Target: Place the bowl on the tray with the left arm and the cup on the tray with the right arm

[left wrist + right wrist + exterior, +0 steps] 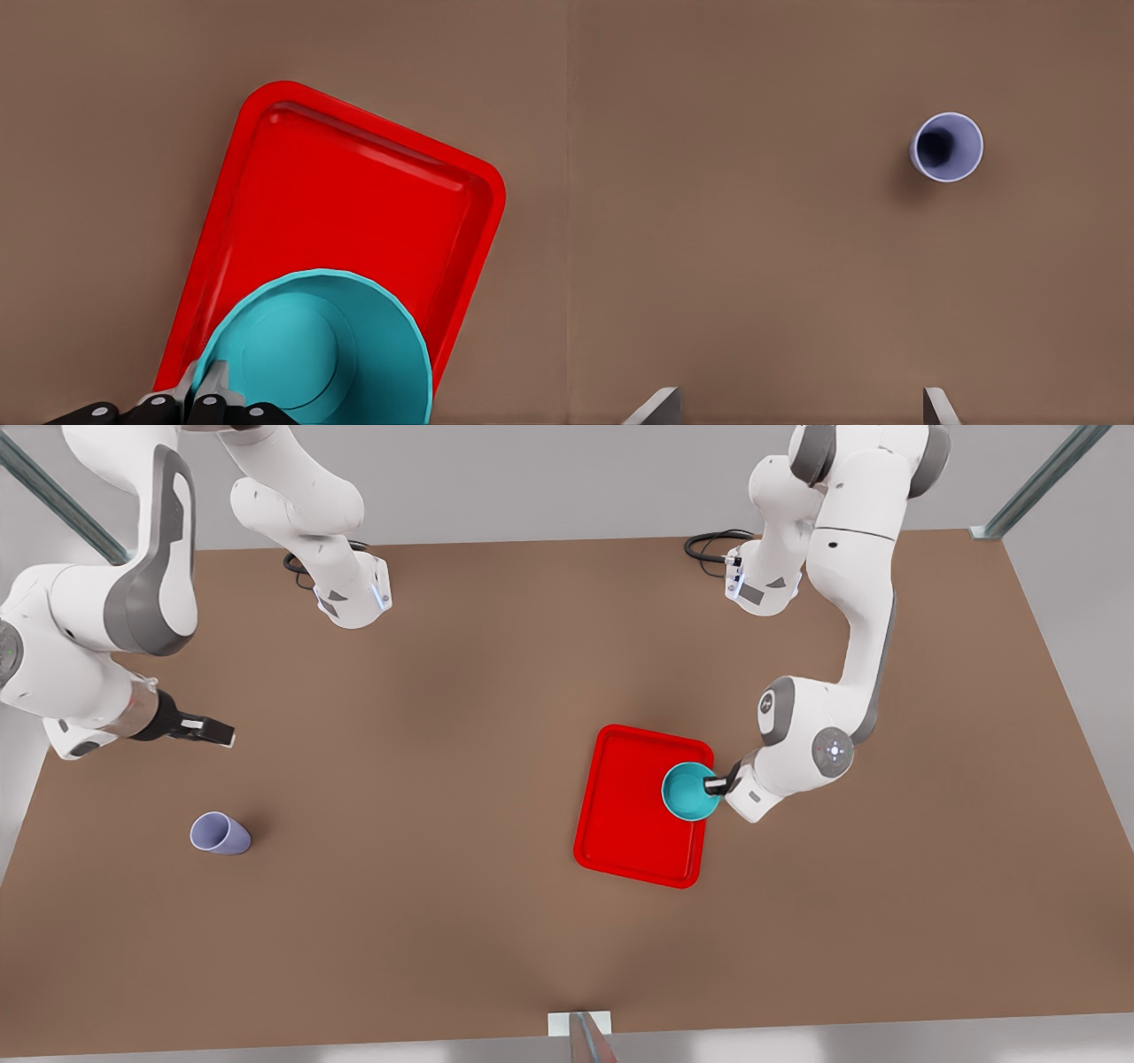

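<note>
The tray (633,815) lies flat on the brown table (443,957), and everything else is placed from it. The left gripper (716,785) hangs over the tray's edge on the front view's right, its fingers (205,390) pinched on the rim of the bowl (690,791). The bowl is held upright above that edge of the tray, mostly over the tray floor in the left wrist view (328,354), with the tray (354,204) spread beneath it; whether it touches the tray cannot be told. The cup (220,834) stands upright on the table well apart from the tray, toward the front view's left. The right gripper (208,731) hovers above the table near the cup, farther from the tray than the cup is, with its fingertips (656,405) spread wide and empty; the cup (947,147) sits ahead of them, mouth up.
</note>
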{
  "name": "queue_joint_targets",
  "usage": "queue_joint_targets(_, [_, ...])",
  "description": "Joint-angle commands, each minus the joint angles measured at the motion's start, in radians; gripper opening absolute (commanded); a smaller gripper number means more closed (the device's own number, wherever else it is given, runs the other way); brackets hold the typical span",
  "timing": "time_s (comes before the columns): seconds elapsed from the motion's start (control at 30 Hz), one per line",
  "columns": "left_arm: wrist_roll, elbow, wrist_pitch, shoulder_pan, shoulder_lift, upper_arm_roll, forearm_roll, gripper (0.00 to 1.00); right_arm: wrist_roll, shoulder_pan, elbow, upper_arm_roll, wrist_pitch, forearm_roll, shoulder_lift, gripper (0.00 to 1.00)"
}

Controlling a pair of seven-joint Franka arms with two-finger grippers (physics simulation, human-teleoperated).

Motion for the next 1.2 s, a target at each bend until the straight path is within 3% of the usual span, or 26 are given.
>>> queue_joint_targets(0.0, [0.005,-0.006,-0.001,0.000,0.000,0.000,-0.123,0.21,0.000,-0.009,0.000,0.000,0.000,0.000,0.000,1.00])
queue_joint_targets(0.1, [0.018,-0.107,-0.024,-0.017,-0.026,0.000,-0.115,0.21,0.000,-0.009,0.000,0.000,0.000,0.000,0.000,1.00])
queue_joint_targets(0.37, [0.016,-0.101,0.056,-0.052,0.022,0.000,-0.181,0.21,0.000,-0.009,0.000,-0.002,0.000,0.002,0.000,1.00])
queue_joint_targets(0.4, [0.021,-0.092,0.053,-0.052,0.025,0.000,-0.172,0.55,0.000,-0.009,0.000,-0.002,0.000,0.002,0.000,1.00])
queue_joint_targets(0.43, [0.021,-0.092,0.054,-0.052,0.025,0.000,-0.172,1.00,0.000,-0.009,0.000,-0.002,-0.002,0.002,0.000,1.00])
queue_joint_targets(0.6, [0.060,-0.091,0.028,-0.041,0.006,0.009,-0.108,1.00,0.000,-0.012,0.000,-0.002,-0.003,0.002,0.000,1.00])
queue_joint_targets(0.7, [0.145,0.147,-0.329,-0.040,-0.078,0.166,0.440,1.00,0.000,-0.012,0.000,-0.002,-0.003,0.002,0.000,1.00])
queue_joint_targets(0.8, [0.154,0.311,-0.618,-0.009,-0.184,0.156,0.448,1.00,0.000,-0.012,0.000,-0.002,0.000,0.002,0.000,1.00])
queue_joint_targets(1.0, [0.162,0.379,-0.665,-0.009,-0.190,0.164,0.388,1.00,0.000,-0.035,0.051,0.000,0.077,-0.003,0.114,1.00])
queue_joint_targets(1.17, [0.156,0.385,-0.667,-0.009,-0.188,0.189,0.379,1.00,0.000,-0.050,-0.120,-0.002,0.276,-0.032,0.107,1.00])
